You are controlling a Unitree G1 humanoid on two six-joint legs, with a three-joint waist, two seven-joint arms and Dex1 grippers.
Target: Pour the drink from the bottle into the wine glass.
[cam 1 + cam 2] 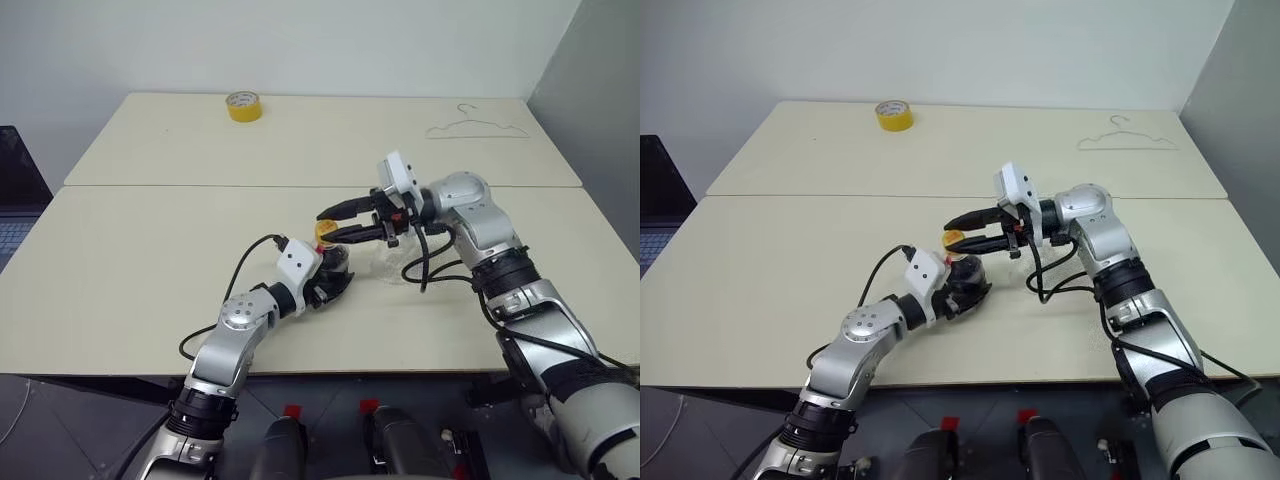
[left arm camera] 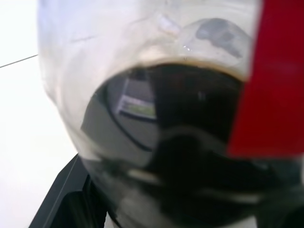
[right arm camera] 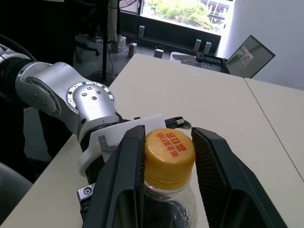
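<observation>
Uncapping looks like the step in hand: the yellow cap (image 3: 169,154) sits on the bottle (image 3: 166,202), so nothing can be poured yet.

Starting at the left, the left gripper (image 1: 330,283) holds the bottle's body low on the near table (image 1: 120,280), its jaws closed around the bulbous plastic. In the left wrist view the clear wall is pressed up close, with the drink (image 2: 190,123) dark inside it and a strip of the red label (image 2: 273,80) at one edge.

Moving right, the right gripper (image 1: 343,222) reaches in sideways at cap height. In its own wrist view the 2 black fingers (image 3: 124,180) bracket the cap, 1 on each side, close against it; whether they already pinch it or just stand beside it I cannot tell.

Further right, just behind that gripper, the wine glass (image 1: 392,262) shows as a faint clear shape on the table, near the bottle.

My judgement is that the next move calls for a firm squeeze on the cap and a twist, with the left grip steady so the bottle does not spin, then a tilt toward the glass.

Red characters are printed on the cap top, but I cannot read them. On the label no writing is legible.
</observation>
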